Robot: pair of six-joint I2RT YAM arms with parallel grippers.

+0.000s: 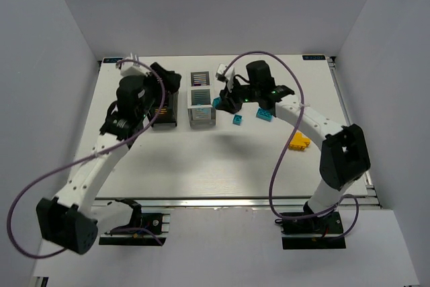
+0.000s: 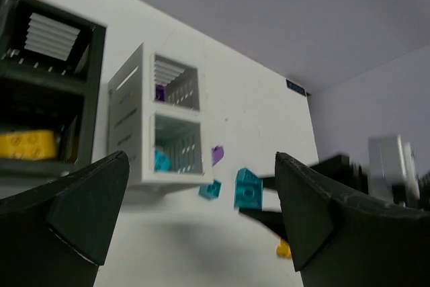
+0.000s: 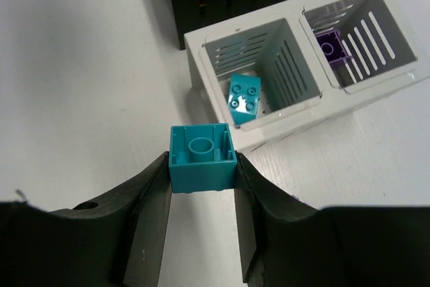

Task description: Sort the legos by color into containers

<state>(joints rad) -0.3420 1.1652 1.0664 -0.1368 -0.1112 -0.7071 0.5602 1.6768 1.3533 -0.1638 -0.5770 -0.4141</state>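
My right gripper (image 3: 201,166) is shut on a teal lego (image 3: 201,159), held just in front of the white container (image 3: 201,48); from above the gripper (image 1: 223,102) is by the container's right side (image 1: 201,99). That container holds a teal lego (image 3: 244,99) in one compartment and a purple lego (image 3: 332,50) in the other. My left gripper (image 2: 200,173) is open and empty, above the black container (image 1: 165,109), which holds a yellow lego (image 2: 27,144). Loose on the table are two teal legos (image 1: 238,119) (image 1: 264,115), a yellow-orange lego (image 1: 299,142) and a purple lego (image 2: 217,155).
The two containers stand side by side at the back middle of the table (image 1: 201,166). The right arm's purple cable (image 1: 272,179) arcs over the table's right half. Grey walls close in the table on three sides.
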